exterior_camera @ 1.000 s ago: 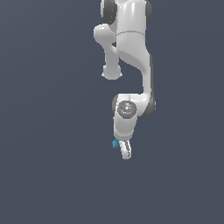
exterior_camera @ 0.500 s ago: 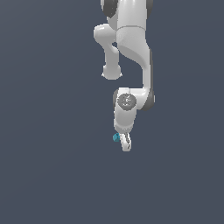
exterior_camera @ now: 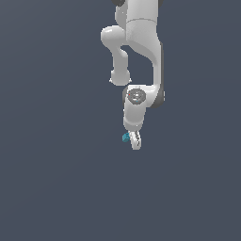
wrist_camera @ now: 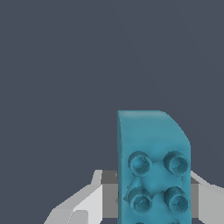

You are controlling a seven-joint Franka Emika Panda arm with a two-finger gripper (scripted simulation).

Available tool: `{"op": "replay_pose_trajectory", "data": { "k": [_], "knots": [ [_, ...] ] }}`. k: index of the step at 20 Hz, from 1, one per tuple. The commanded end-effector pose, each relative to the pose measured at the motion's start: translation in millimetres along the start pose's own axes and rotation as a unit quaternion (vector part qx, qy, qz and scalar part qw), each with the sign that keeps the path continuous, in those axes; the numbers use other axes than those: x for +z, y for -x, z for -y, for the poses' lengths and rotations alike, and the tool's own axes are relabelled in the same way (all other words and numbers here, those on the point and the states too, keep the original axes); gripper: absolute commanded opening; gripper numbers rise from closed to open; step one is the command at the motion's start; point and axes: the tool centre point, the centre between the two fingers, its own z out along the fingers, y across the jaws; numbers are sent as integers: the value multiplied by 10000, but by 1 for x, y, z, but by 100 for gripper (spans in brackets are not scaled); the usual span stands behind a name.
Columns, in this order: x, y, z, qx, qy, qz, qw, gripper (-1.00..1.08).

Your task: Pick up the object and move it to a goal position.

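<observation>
The claw (exterior_camera: 135,141) is closed on the block (exterior_camera: 126,137), fingers (wrist_camera: 87,205) pressed against its sides; the block (teal, studded) sticks out toward the exterior view's left, held at the end of the down-pointing arm (exterior_camera: 141,56).
</observation>
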Motion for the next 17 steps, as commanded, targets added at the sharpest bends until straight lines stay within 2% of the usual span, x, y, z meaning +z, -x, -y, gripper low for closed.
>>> {"op": "replay_pose_trajectory", "data": {
  "k": [1,9,17],
  "knots": [
    [-2,3,-13,0,-6,0,10000,-100],
    [-5,10,-39,0,-6,0,10000,-100],
    [-6,12,-44,1,-8,0,10000,-100]
  ]
}}
